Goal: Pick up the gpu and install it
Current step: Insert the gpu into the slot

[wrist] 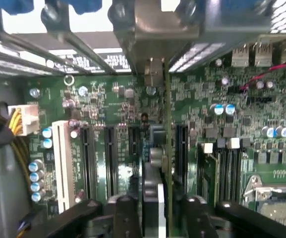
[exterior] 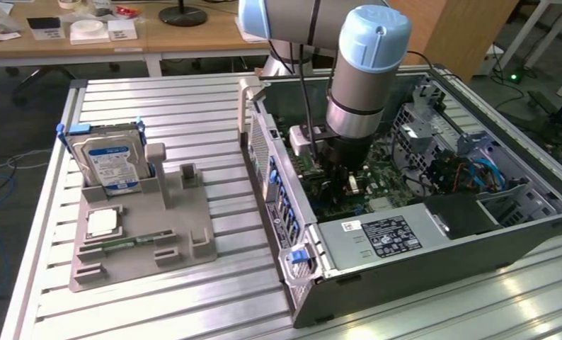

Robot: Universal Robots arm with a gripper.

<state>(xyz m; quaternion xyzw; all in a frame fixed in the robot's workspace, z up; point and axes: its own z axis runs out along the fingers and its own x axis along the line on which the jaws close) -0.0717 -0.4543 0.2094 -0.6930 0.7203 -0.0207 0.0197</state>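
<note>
The gpu stands on edge in a black expansion slot of the green motherboard; I see it edge-on as a thin brownish-green board with a dark block on one face. Its metal bracket end meets the case's rear wall. My gripper straddles the card from above. The dark fingertips stand a little off the card on both sides, so the jaws are open. In the exterior view the arm reaches straight down into the open computer case, and the gripper sits low over the motherboard.
On the slatted table a grey fixture holds a silver hard drive upright, a small square chip and a narrow green memory stick. Inside the case are the power supply, blue cables and a yellow cable bundle.
</note>
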